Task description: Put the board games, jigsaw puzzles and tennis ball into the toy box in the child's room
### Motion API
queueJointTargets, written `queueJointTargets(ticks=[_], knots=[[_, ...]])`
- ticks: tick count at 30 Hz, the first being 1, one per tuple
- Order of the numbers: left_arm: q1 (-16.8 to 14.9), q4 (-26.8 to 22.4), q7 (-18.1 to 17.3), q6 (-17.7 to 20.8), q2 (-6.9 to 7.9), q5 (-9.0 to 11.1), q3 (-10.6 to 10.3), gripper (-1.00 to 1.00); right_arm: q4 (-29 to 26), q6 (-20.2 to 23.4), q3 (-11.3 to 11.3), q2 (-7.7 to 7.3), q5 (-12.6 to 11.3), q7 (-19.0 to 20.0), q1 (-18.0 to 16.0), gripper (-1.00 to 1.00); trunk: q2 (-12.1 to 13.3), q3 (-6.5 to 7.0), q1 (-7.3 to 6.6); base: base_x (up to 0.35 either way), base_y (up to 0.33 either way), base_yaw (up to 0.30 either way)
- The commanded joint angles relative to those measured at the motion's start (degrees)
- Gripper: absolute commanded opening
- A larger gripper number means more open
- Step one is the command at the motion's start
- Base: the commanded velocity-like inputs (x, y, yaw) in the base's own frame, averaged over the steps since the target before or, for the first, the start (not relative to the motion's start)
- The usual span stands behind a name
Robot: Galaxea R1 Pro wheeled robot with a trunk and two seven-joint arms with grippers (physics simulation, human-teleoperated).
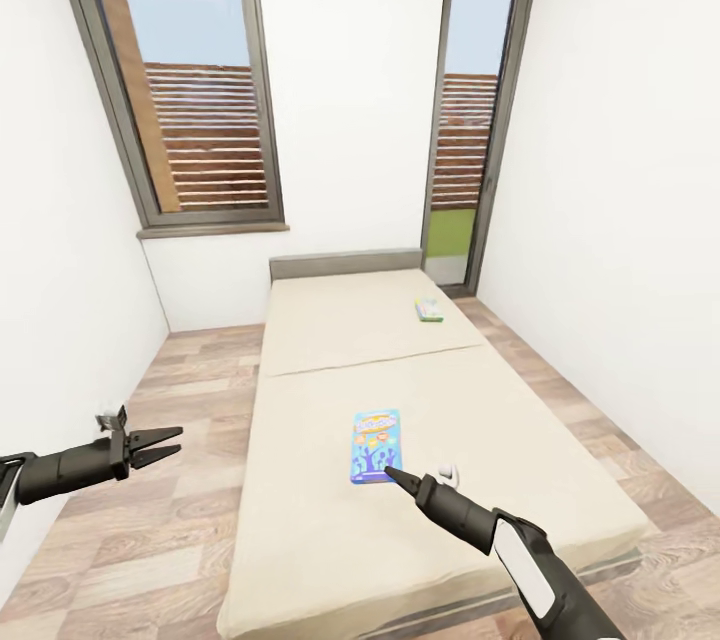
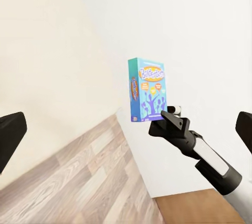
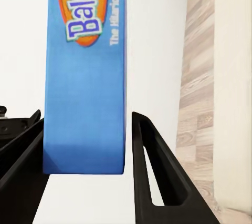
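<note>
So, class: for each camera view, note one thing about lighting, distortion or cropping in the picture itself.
Head view: wide-angle lens tilts the window frames; the bed is evenly lit. Left wrist view: flat light on the wall, no glare. Right wrist view: the blue board game looms close, its title cropped by the top edge of the picture.

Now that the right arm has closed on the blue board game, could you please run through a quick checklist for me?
1. Blue board game is held up in the air: ok.
2. Right gripper at the game's near edge: ok.
3. Its fingers straddle the box end: ok, closed.
4. Contact with the box: ok.
5. Left gripper open, clear over the floor: ok.
6. Second board game near the headboard, waiting: ok.
</note>
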Motion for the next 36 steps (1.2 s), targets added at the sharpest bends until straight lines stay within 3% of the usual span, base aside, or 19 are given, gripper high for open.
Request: queueJointTargets(ticks=[1,14,25,36], knots=[[0.0,0.0,-0.3,0.6,-0.02,-0.3,0.1,1.0,0.0,0.4,0.1,-0.07,-0.6,-0.1,0.0,-1.0,0.4,0.19,-0.22,0.0,0.0,-0.209],[0.0,0.0,-0.3,0.6,-0.1,-0.3,-0.1,1.0,0.1,0.5,0.1,-0.12,-0.8,0.0,0.0,-1.0,5.6,3.41,-3.08,0.0,0.0,-0.21],[0.0,0.0,-0.3,0.6,-0.05,-0.3,-0.1,1.0,0.1,0.5,0.0,-1.44,-0.9,1.9,0.0,-1.0,10.0,6.14,-5.49,0.0,0.0,-0.21],[0.0,0.0,-0.3,0.6,-0.06,-0.3,-0.1,1.0,0.2,0.6,-0.1,-1.59,-0.9,2.1,0.0,-1.0,14.4,8.86,-7.91,0.0,0.0,-0.21]])
